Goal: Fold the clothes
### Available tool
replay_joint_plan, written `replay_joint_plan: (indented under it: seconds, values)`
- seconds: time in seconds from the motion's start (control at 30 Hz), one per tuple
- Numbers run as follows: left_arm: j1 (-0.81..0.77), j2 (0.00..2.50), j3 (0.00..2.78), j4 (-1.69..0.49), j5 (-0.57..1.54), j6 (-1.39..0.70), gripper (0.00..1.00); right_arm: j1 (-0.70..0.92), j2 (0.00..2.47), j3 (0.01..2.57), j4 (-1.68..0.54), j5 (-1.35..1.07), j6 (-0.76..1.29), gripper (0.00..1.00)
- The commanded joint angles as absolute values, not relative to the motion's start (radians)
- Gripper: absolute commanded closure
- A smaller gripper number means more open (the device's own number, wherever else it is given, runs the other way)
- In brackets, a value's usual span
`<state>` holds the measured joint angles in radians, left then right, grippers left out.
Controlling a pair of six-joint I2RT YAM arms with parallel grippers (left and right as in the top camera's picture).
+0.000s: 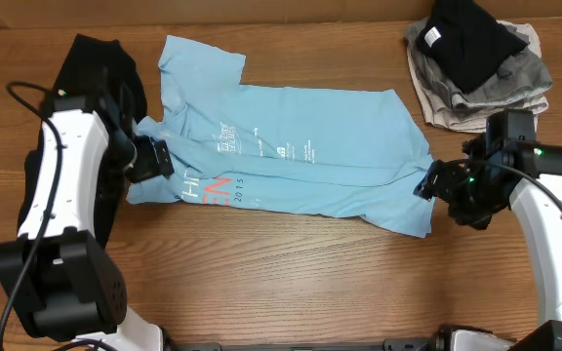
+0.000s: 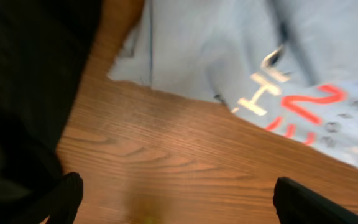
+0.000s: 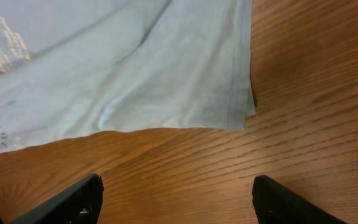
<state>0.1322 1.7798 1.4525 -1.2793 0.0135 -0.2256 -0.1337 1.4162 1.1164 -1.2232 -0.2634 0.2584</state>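
Note:
The light blue T-shirt [image 1: 291,156] lies partly folded across the middle of the table, white print up and pink-and-white lettering [image 1: 208,187] showing at its lower left. My left gripper [image 1: 154,159] is open and empty at the shirt's left edge; its wrist view shows the shirt [image 2: 229,50] and lettering [image 2: 297,106] ahead of spread fingers [image 2: 176,202]. My right gripper [image 1: 429,183] is open and empty at the shirt's right corner [image 3: 166,74], fingers spread [image 3: 178,202] over bare wood.
A black garment [image 1: 105,68] lies at the far left under my left arm. A pile of grey and black clothes [image 1: 476,58] sits at the back right. The wooden tabletop [image 1: 291,283] runs along the front.

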Motion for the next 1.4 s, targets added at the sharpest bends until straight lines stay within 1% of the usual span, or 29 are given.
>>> replay_joint_plan:
  seconds: [0.0,0.07,0.23,0.3,0.47,0.53,0.63,0.7,0.77,0.8,0.87,1.07,1.37]
  values:
    - [0.126,1.765,1.306,-1.158,-0.002,-0.221,0.00,-0.129,1.412,1.019,-1.174,-0.264,0.285,0.21]
    - [0.126,1.765,1.209,-1.014,-0.010,-0.234,0.00,-0.129,1.412,0.948,-1.092,-0.264,0.292,0.23]
    - [0.126,1.765,1.131,-0.854,-0.073,-0.268,0.03,-0.129,1.413,0.884,-0.989,-0.263,0.292,0.30]
    - [0.126,1.765,1.108,-0.809,-0.091,-0.270,0.07,-0.129,1.415,0.862,-0.951,-0.263,0.292,0.34]
    - [0.125,1.765,1.037,-0.688,-0.109,-0.270,0.15,-0.128,1.416,0.788,-0.859,-0.264,0.319,0.37]
    - [0.126,1.765,1.018,-0.649,-0.113,-0.270,0.21,-0.128,1.416,0.771,-0.842,-0.264,0.325,0.40]
    - [0.126,1.765,1.015,-0.628,-0.115,-0.269,0.38,-0.128,1.416,0.766,-0.838,-0.263,0.330,0.43]
    - [0.126,1.765,1.016,-0.615,-0.118,-0.269,0.51,-0.128,1.416,0.765,-0.830,-0.263,0.331,0.46]
    - [0.126,1.765,1.023,-0.615,-0.141,-0.269,0.81,-0.128,1.416,0.765,-0.820,-0.264,0.338,0.47]
    - [0.126,1.765,1.032,-0.626,-0.152,-0.269,0.87,-0.128,1.416,0.765,-0.819,-0.264,0.338,0.48]
    - [0.126,1.765,1.052,-0.653,-0.174,-0.266,0.95,-0.126,1.416,0.762,-0.816,-0.263,0.338,0.48]
    - [0.126,1.765,1.118,-0.733,-0.209,-0.266,0.96,-0.092,1.418,0.724,-0.784,-0.252,0.346,0.48]
    - [0.123,1.765,1.132,-0.745,-0.186,-0.266,0.94,-0.026,1.488,0.699,-0.742,-0.150,0.402,0.47]
